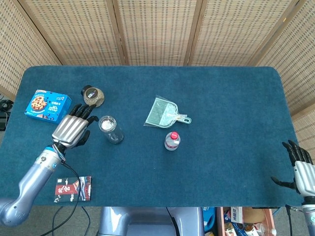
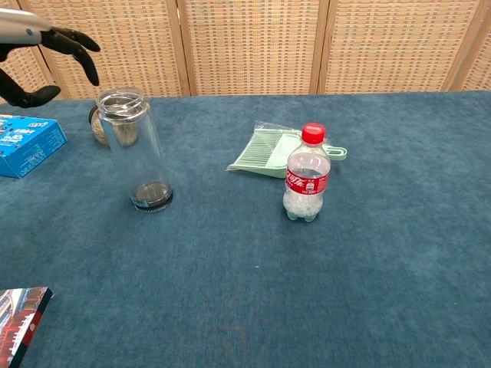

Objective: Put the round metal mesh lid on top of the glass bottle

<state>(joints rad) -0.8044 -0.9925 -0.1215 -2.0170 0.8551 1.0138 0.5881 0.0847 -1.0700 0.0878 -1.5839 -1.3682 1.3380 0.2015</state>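
Observation:
The glass bottle (image 1: 110, 129) (image 2: 136, 148) stands upright and uncapped at the table's left middle. The round metal mesh lid (image 1: 92, 95) (image 2: 98, 126) lies on the cloth behind it, partly hidden by the bottle in the chest view. My left hand (image 1: 74, 130) (image 2: 42, 57) hovers just left of the bottle, fingers apart, holding nothing, short of the lid. My right hand (image 1: 301, 165) hangs open off the table's front right corner, seen only in the head view.
A blue cookie box (image 1: 47, 104) (image 2: 24, 144) lies at the far left. A green dustpan (image 1: 165, 113) (image 2: 272, 152) and a small red-capped plastic bottle (image 1: 172, 141) (image 2: 307, 174) sit mid-table. A dark packet (image 1: 73, 188) (image 2: 19, 320) lies at the front left edge.

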